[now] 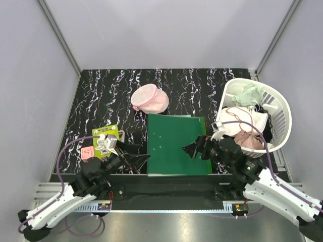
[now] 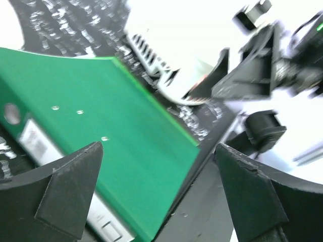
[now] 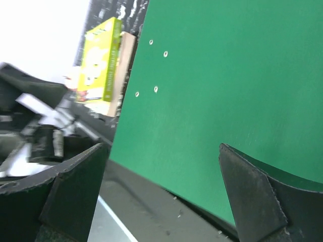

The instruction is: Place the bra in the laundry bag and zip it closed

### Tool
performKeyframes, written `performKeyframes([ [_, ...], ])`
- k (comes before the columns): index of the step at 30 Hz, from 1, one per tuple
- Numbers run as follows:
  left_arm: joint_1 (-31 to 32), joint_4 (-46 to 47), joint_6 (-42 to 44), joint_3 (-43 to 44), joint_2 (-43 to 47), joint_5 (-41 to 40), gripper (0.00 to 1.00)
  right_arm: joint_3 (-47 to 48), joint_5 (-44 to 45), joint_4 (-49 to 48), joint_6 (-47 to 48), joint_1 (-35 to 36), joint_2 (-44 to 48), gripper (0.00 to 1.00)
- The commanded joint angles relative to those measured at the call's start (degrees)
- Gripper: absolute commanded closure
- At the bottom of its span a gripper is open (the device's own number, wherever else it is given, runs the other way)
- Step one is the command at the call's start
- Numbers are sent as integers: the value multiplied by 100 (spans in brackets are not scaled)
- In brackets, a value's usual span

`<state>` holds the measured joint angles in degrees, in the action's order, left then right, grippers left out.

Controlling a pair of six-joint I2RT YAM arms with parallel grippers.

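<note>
The laundry bag [image 1: 149, 98], a small round white mesh pouch with a pink rim, lies at the back middle of the black marbled table. The bra looks like the cream garment with a thin pink strap [image 1: 241, 119], lying on the pile in the white basket; I cannot tell for sure. My left gripper [image 1: 140, 153] [image 2: 157, 148] is open and empty at the near left edge of a green binder. My right gripper [image 1: 194, 145] [image 3: 162, 147] is open and empty over the binder's near right part. Both are far from the bag.
The green binder [image 1: 176, 143] [image 2: 101, 116] [image 3: 227, 91] lies flat in the middle near the front. A white slatted basket [image 1: 280, 108] full of clothes stands at the right. A yellow-green box [image 1: 107, 133] [image 3: 103, 65] and a pink card [image 1: 87, 153] lie at the left.
</note>
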<state>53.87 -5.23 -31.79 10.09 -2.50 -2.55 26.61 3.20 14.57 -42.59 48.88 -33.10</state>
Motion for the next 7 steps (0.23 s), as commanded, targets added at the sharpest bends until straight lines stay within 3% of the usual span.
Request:
performKeyframes([
  [1, 10, 295, -573, -438, 1130, 518, 1, -874, -83, -543, -1171, 34, 1234, 0],
  [4, 19, 505, -670, -708, 655, 861, 1, -1489, -13, -683, -1488, 34, 2130, 0],
  [6, 19, 1170, -1047, -990, 802, 1167, 1, -1720, -65, -692, -1586, 42, 2796, 0],
  [7, 19, 2035, -1501, -1496, 917, 1421, 1, -1912, -170, -718, -1621, 42, 3035, 0],
])
